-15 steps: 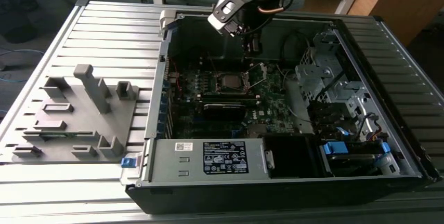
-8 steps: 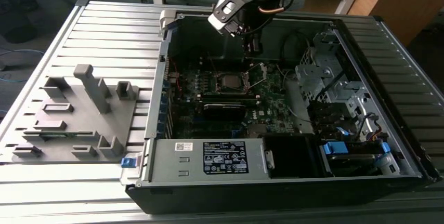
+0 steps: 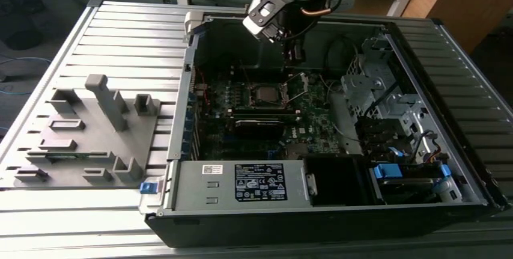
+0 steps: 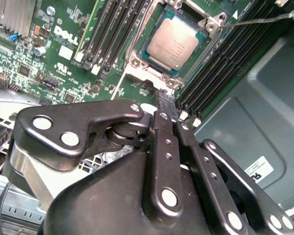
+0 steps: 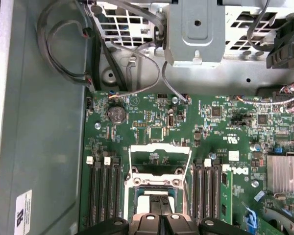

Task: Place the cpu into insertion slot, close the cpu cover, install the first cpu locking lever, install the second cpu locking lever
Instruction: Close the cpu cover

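The cpu (image 4: pixel 174 41) lies flat in the insertion slot (image 4: pixel 137 66), silvery face up, on the green motherboard inside the open computer case. The cpu cover (image 5: pixel 160 149) stands raised off the slot (image 5: pixel 157 183) as a thin metal frame. A thin wire lever (image 4: pixel 257 18) sticks out beside the slot, unlatched. My gripper (image 4: pixel 165 101) hovers just off the slot's edge with its black fingers pressed together and nothing between them. In the exterior view the gripper (image 3: pixel 295 53) hangs above the far side of the slot (image 3: pixel 267 94).
Black memory slots (image 4: pixel 108 34) flank the socket on both sides. A metal drive cage (image 3: pixel 376 91) and cables (image 5: pixel 63 54) crowd the case's right end. The power supply (image 3: pixel 240 184) fills the near side. A grey parts fixture (image 3: pixel 88 127) stands on the exterior view's left.
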`<action>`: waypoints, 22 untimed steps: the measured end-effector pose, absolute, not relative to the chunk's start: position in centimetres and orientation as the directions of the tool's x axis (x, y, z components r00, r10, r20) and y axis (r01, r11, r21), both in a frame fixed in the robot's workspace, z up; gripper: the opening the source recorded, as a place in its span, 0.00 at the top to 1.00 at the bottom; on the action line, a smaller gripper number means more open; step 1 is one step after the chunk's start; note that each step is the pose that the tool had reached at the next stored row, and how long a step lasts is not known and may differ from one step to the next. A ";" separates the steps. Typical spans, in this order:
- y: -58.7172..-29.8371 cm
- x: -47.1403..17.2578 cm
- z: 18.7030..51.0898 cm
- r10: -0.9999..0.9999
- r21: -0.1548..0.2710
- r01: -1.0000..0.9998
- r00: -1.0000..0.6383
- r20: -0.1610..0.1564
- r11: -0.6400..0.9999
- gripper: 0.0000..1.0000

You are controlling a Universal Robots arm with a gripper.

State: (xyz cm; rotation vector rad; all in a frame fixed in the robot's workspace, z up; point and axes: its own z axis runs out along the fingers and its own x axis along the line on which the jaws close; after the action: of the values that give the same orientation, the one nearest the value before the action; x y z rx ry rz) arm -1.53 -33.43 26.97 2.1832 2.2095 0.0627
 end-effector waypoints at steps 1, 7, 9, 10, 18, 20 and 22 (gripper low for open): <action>-33.4 -1.4 27.0 1.000 0.053 0.999 -0.012 0.004 0.012 0.90; -33.4 -0.1 27.0 1.000 0.053 0.999 -0.012 0.004 0.012 0.90; -33.4 0.4 27.0 1.000 0.053 0.999 -0.012 0.004 0.012 0.90; -33.4 0.6 27.0 1.000 0.053 0.999 -0.012 0.004 0.012 0.90; -33.4 2.5 27.0 1.000 0.053 0.999 -0.012 0.004 0.012 0.90; -33.4 2.9 26.9 1.000 0.053 0.999 -0.012 0.004 0.012 0.90; -33.4 3.2 26.9 1.000 0.053 0.999 -0.012 0.004 0.012 0.90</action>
State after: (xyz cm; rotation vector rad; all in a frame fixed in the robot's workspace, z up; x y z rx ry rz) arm 3.24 -33.43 26.95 2.1832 2.2096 0.0627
